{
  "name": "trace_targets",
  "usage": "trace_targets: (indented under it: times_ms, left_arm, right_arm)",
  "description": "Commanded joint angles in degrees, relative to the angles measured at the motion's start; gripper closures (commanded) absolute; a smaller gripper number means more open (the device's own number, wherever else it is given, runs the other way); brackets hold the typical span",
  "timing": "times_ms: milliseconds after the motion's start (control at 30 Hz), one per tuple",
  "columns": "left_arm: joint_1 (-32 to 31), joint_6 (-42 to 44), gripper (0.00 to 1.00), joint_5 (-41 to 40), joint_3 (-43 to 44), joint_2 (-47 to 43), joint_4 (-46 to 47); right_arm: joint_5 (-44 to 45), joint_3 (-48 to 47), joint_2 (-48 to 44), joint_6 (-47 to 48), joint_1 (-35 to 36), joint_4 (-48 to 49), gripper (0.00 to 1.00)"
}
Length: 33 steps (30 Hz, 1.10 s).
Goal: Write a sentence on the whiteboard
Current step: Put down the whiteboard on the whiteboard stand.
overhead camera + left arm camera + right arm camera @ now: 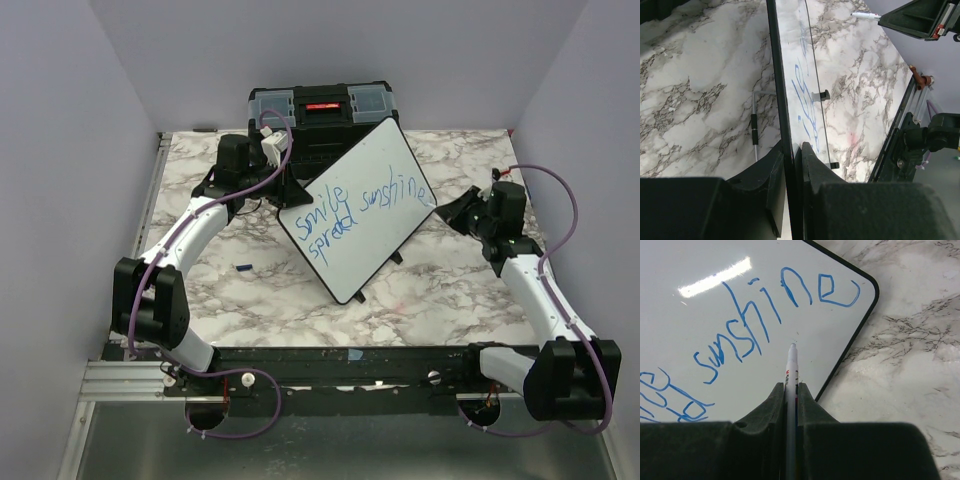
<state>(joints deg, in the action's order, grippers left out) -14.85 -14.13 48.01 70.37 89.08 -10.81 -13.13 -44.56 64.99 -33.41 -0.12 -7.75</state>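
The whiteboard stands tilted on the marble table, propped up on edge. Blue handwritten words "smile" and "spread sunshine" run across it in two slanted lines. My left gripper is shut on the board's left edge; in the left wrist view the black rim runs between the fingers. My right gripper is shut on a white marker, its tip just below the word "sunshine" near the board's right corner. The marker also shows in the left wrist view.
A black toolbox stands behind the board at the table's far edge. A small dark blue cap lies on the marble left of the board. A metal rail runs along the near edge.
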Motion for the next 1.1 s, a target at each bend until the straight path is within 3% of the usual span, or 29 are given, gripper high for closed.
trace_targets:
  times_ms: [0,600,1067]
  left_arm:
    - [-0.6,4.7,1.0,-1.7,0.2,-3.0,4.0]
    - [-2.1,0.5,1.0,-6.1,7.8,-4.1,-7.3]
    - [-3.9,-2.5,1.0,-9.5,4.2,-7.1,-11.7]
  right_arm:
    - [-2.5,1.6,-1.2,0.4,-0.4,-0.8,0.99]
    - [-2.8,2.2,-1.2,1.7,-0.3,-2.0,0.99]
    - [-2.6,4.3,-4.8,1.8,-0.3,-2.5,0.99]
